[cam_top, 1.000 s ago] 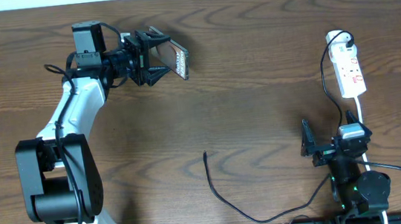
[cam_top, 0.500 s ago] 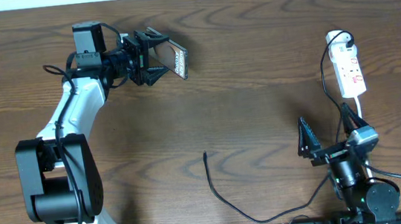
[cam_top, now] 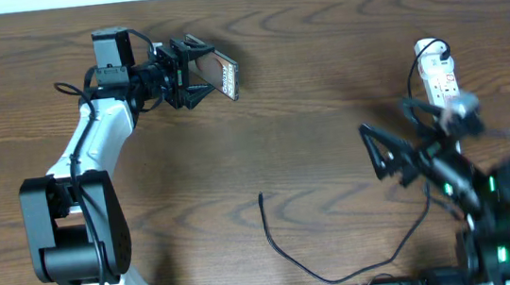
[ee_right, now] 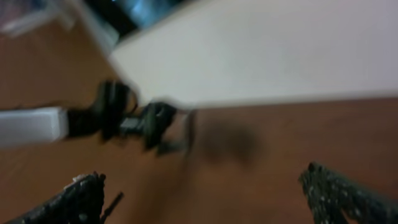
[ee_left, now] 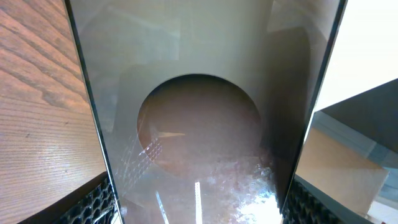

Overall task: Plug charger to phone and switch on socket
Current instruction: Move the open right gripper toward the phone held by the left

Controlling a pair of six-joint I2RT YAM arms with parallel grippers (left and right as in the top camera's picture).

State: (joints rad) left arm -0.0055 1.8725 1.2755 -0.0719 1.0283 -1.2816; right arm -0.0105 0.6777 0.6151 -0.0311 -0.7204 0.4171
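Note:
My left gripper [cam_top: 202, 72] is shut on the phone [cam_top: 225, 76] and holds it tilted above the far left of the table. In the left wrist view the phone's glossy brown face [ee_left: 199, 124] fills the space between the fingers [ee_left: 199, 208]. The charger cable lies loose on the table, its tip [cam_top: 261, 197] pointing away and the cable curving toward the near edge [cam_top: 326, 279]. My right gripper [cam_top: 392, 138] is open, empty and motion-blurred, left of the white socket [cam_top: 435, 68]. The right wrist hides part of the socket. The right wrist view shows open fingers [ee_right: 211, 199] over bare wood.
The table [cam_top: 324, 78] is dark brown wood. A white wall edge and the far-off left arm [ee_right: 134, 118] show blurred in the right wrist view. The socket's white cord is at its near end and a black plug at its far end [cam_top: 427, 47].
My right arm has lifted from the near edge and swung away and to the left, toward the socket, fingers open. The left arm and phone have not moved.

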